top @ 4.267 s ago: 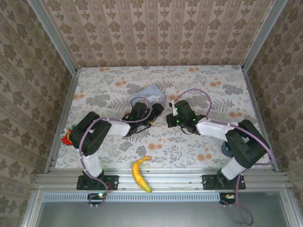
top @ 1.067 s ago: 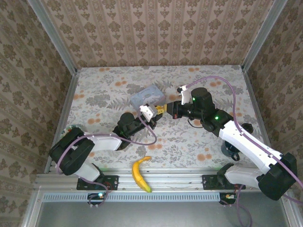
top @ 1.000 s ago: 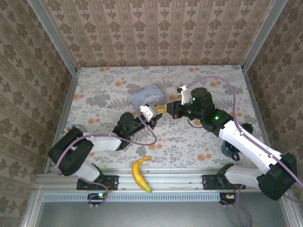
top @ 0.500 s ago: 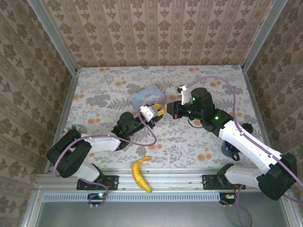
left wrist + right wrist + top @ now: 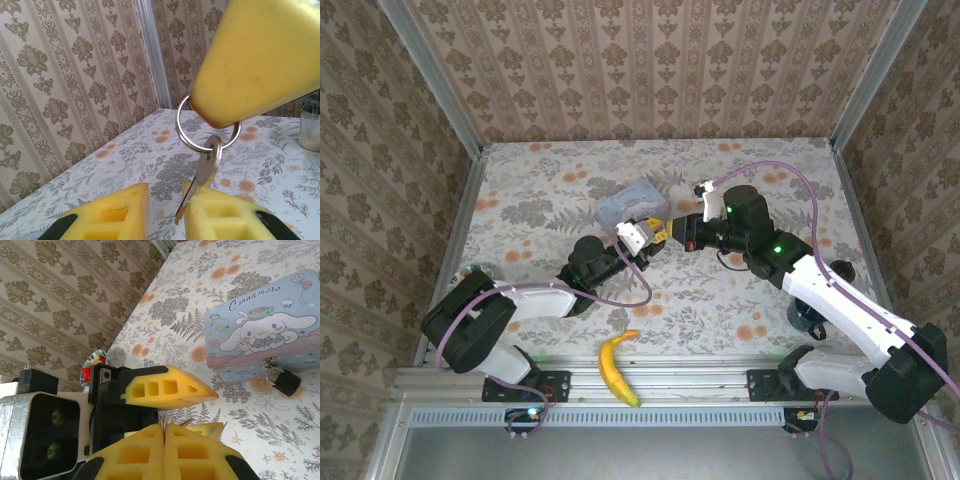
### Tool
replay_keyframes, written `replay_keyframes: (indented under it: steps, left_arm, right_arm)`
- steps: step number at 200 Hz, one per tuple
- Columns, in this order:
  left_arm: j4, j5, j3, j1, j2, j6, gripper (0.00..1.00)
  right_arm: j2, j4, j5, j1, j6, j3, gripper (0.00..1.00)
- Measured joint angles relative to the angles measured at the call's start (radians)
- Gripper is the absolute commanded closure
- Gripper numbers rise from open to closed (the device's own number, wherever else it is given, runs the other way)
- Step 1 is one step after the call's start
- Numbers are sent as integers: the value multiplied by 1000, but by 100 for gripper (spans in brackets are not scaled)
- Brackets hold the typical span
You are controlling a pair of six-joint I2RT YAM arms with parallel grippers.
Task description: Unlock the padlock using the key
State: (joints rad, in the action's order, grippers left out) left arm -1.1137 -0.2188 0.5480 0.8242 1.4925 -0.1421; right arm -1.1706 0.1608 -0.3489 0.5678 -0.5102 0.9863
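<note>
Key [image 5: 204, 171] — ring [image 5: 178, 125] clamped in right claw [image 5: 164, 429], left claw [image 5: 165, 200] closing around it

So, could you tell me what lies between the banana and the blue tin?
In the top view, the left arm's wrist and its purple cable cross between the banana and the blue tin.

1. Soft, even light is washing over the flower-patterned tabletop [image 5: 540, 190], with only faint shadows forming on it.
2. The big yellow foam pad [image 5: 260, 55] is hugging the left wrist lens and going blurry.
3. The thin silvery metal key [image 5: 204, 172] is catching mild glare.
4. The pale blue cartoon tin [image 5: 265, 335] is looking crisp in the right wrist view.
</note>
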Motion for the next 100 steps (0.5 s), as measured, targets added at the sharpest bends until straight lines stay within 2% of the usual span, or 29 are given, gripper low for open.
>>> replay_keyframes:
  steps: [31,100]
  left_arm:
    - [-1,-6,0,0,0,7,75]
    - [-1,-20,0,0,0,14,87]
  right_arm:
    - [0,0,0,0,0,0,100]
    - [-1,0,0,0,-11,0,100]
